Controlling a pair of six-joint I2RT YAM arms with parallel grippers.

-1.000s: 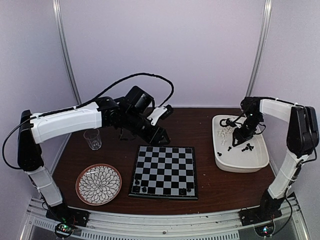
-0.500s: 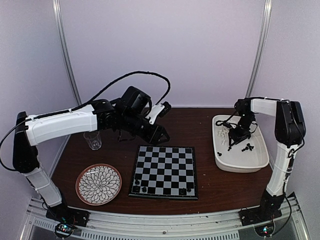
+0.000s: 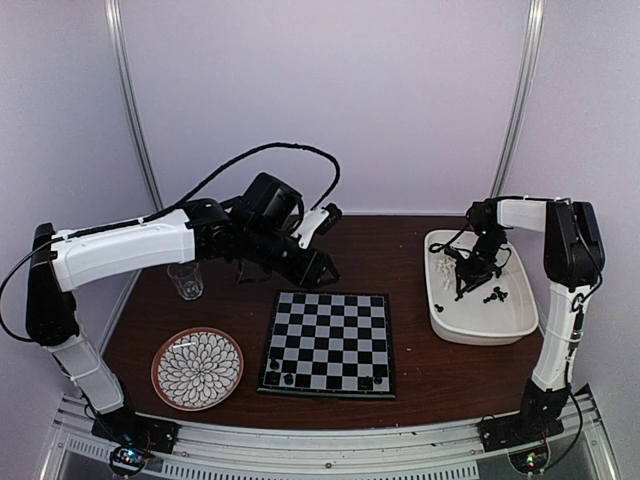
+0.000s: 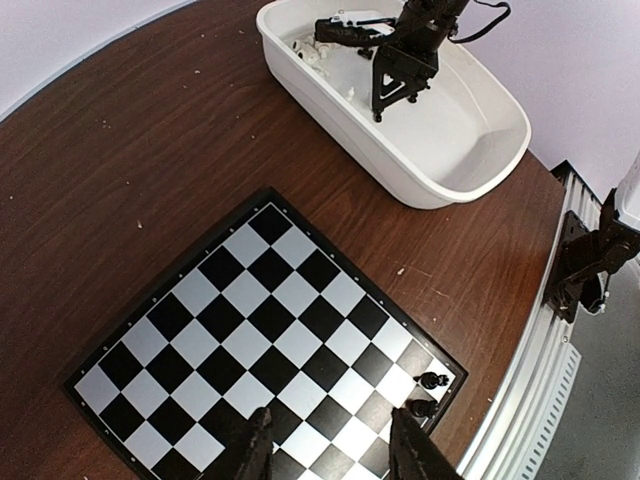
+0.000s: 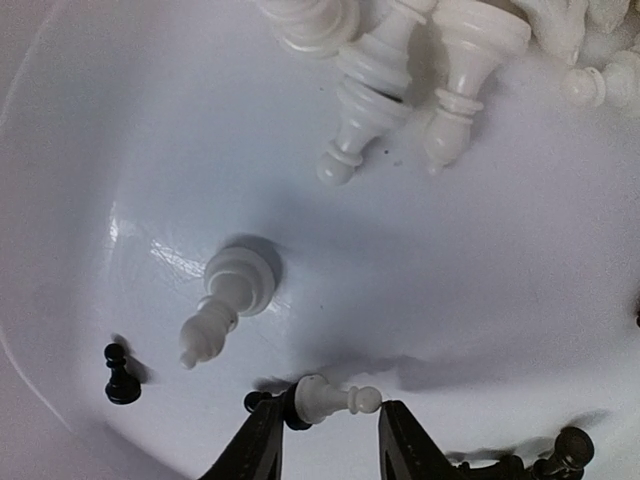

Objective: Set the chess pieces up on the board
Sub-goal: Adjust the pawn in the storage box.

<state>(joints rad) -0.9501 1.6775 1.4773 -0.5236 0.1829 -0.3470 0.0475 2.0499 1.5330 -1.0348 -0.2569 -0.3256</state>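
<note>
White pawn (image 5: 322, 401) lies sideways inside right pincer (image 5: 336, 412), grip unclear; left pincer (image 4: 330, 428) gapes empty.

Right arm (image 3: 568, 240): upper link drawn in from the right edge of the frame toward the centre.
Right gripper (image 3: 463, 288): shifted left inside the white tub (image 3: 500, 328), off the black pieces (image 3: 494, 293), nearer the white pieces (image 3: 441, 266).
Left arm (image 3: 120, 245): shoulder link moved toward the left edge; wrist end slightly left.
</note>
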